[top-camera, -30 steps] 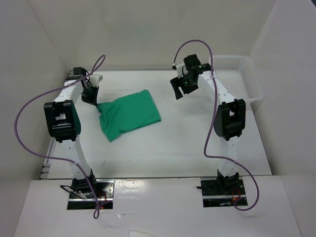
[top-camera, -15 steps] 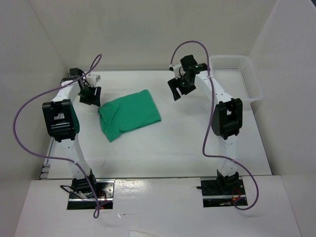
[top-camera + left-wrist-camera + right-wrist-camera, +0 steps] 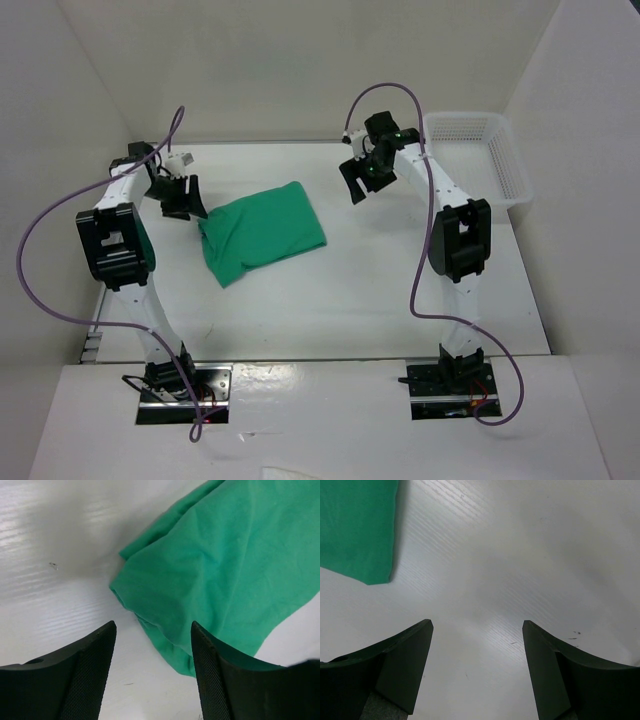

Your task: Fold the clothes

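A folded emerald-green T-shirt of thin soft fabric (image 3: 262, 232) is lying left of centre on the white table (image 3: 400, 290), the left gripper (image 3: 185, 200) hovering at its left edge, jaws wide and empty (the right gripper (image 3: 360, 182), open wider, is hanging well apart).

White all round me. The table (image 3: 350, 310) fills the middle of the overhead view, a flat white top, and up close in both my wrist views it shows fine parallel grain lines. A few tiny dark specks (image 3: 575, 635) sit at the right edge of my right wrist view, and one more speck (image 3: 52, 566) at the left of my left wrist view.

The back wall (image 3: 300, 70) runs across the top of the frame, plain off-white. The left wall (image 3: 45, 150) and right wall (image 3: 590, 140) slant in from the sides, boxing the table in. A white board (image 3: 320, 420) lies along the bottom of the frame.

The light is soft and even and the shadows are faint. There is a bright sheen at the upper left of my left wrist view.
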You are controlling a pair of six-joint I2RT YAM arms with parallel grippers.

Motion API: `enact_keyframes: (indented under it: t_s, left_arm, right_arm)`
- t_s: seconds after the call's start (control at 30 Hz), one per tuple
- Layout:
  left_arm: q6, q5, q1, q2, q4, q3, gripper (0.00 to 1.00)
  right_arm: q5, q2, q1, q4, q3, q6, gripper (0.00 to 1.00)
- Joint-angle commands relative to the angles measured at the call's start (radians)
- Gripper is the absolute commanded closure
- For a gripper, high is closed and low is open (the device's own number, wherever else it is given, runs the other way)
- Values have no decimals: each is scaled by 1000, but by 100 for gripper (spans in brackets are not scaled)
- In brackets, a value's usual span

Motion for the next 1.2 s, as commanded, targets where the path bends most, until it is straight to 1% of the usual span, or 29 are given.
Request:
enact_keyframes:
  t_s: [0.0, 0.17, 0.37, 0.53, 0.7, 0.77, 0.87, 0.9, 0.97, 1.03, 1.1, 1.17]
  left_arm:
    - [-35, 75, 1, -32, -54, 15, 32]
    - [-67, 86, 10, -2, -74, 15, 37]
    - [-86, 95, 10, 41, -96, 15, 37]
    - [-107, 61, 20, 61, -105, 15, 37]
    - [-116, 106, 52, 90, -105, 15, 38]
    - [-116, 146, 52, 91, -105, 26, 38]
    - [-116, 181, 52, 115, -114, 35, 43]
    - [-116, 181, 52, 129, -114, 35, 43]
    - [-116, 195, 52, 138, -114, 44, 49]
    - [-106, 233, 52, 138, -114, 53, 51]
    - [-105, 267, 63, 147, -114, 62, 55]
    - [-93, 293, 63, 147, -123, 62, 57]
  right_arm:
    - [3, 0, 11, -14, 36, -12, 20]
    - [3, 10, 11, -14, 36, -12, 20]
    - [3, 10, 21, -14, 36, -12, 20]
    - [3, 10, 21, -14, 27, -12, 20]
    - [3, 19, 30, -14, 27, -12, 20]
    - [12, 19, 39, -14, 36, -12, 20]
    - [21, 19, 48, -14, 36, -12, 20]
    - [21, 19, 48, -14, 36, -12, 20]
    - [31, 19, 48, -14, 36, -21, 20]
    - [31, 19, 48, -14, 36, -21, 20]
    - [40, 19, 48, -14, 36, -21, 20]
    - [40, 19, 48, -14, 27, -21, 20]
